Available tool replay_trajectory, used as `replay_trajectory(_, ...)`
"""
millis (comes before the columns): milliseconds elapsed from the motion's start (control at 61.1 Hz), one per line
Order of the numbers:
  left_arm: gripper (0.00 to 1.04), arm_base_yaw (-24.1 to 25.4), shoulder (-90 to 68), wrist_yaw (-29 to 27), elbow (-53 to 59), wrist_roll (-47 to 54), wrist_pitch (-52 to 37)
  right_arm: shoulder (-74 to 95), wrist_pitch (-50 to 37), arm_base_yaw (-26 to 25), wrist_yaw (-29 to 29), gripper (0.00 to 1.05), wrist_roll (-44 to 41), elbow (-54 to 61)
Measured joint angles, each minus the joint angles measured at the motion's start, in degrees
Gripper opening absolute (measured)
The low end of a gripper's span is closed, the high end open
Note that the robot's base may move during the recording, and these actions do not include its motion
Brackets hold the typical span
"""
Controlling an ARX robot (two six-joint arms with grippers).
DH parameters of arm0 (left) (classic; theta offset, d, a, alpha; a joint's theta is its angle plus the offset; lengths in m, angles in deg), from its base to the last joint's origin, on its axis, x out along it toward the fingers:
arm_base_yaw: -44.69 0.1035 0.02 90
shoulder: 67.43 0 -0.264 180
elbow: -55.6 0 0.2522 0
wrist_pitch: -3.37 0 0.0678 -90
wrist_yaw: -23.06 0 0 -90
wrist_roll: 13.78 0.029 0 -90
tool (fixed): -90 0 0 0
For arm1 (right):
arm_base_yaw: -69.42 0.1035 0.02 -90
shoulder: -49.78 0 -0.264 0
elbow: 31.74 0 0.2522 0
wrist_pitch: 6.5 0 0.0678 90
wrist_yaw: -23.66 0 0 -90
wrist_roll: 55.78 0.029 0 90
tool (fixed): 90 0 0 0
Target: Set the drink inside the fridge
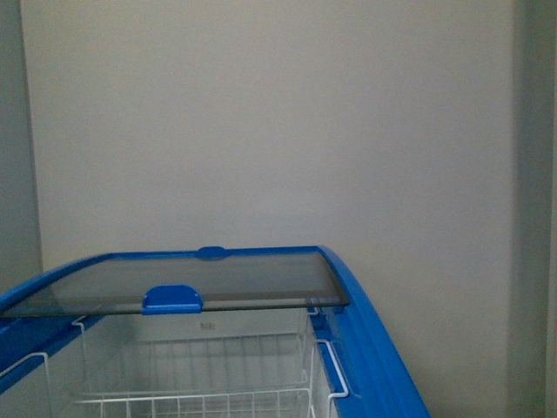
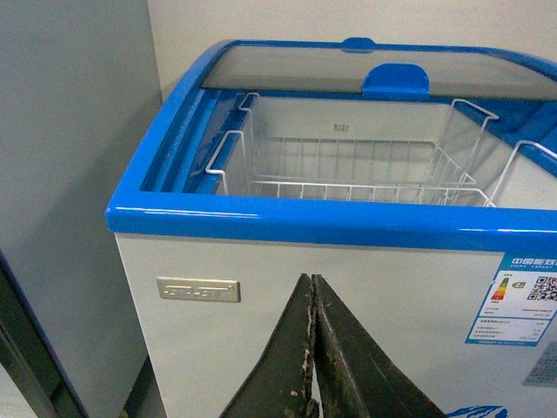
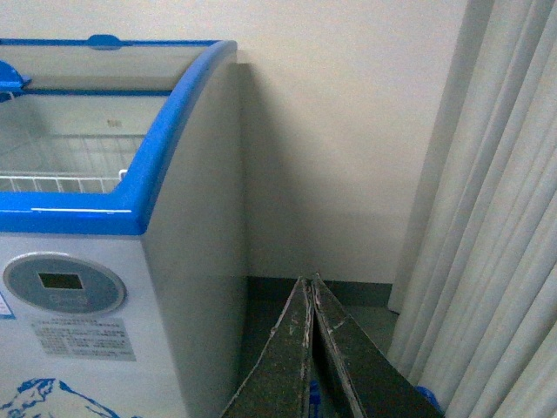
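The fridge (image 1: 376, 353) is a white chest cooler with a blue rim. Its curved glass lid (image 1: 244, 280) with a blue handle (image 1: 172, 300) is slid to the far end, so the near half stands uncovered. White wire baskets (image 2: 348, 170) hang inside and hold nothing I can see. My left gripper (image 2: 313, 283) is shut and empty in front of the fridge's (image 2: 305, 222) white front wall, below the rim. My right gripper (image 3: 311, 280) is shut beside the fridge's (image 3: 174, 131) right corner, pointing at the floor gap. No drink is in view.
A pale grey cabinet (image 2: 70, 174) stands close against the fridge's left side. A pale curtain (image 3: 496, 218) hangs right of the fridge, with a narrow strip of floor (image 3: 357, 318) between them. The oval control panel (image 3: 63, 283) is on the front. A plain wall (image 1: 278, 131) is behind.
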Motion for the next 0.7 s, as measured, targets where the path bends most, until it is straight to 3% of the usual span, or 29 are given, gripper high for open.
replay_trajectory(229, 0.03, 0.0, 0.0, 0.0, 0.0, 0.0, 0.0, -1.7, -0.2, 0.0, 0.0, 0.03, 0.0, 1.3)
replay_trajectory(262, 0.04, 0.0, 0.0, 0.0, 0.0, 0.0, 0.0, -1.7, -0.2, 0.0, 0.0, 0.07, 0.0, 1.3)
replay_trajectory(459, 0.39, 0.0, 0.0, 0.0, 0.0, 0.0, 0.0, -1.7, -0.2, 0.0, 0.0, 0.41, 0.0, 1.3)
replay_trajectory(704, 0.97, 0.0, 0.0, 0.0, 0.0, 0.0, 0.0, -1.7, -0.2, 0.0, 0.0, 0.97, 0.0, 1.3)
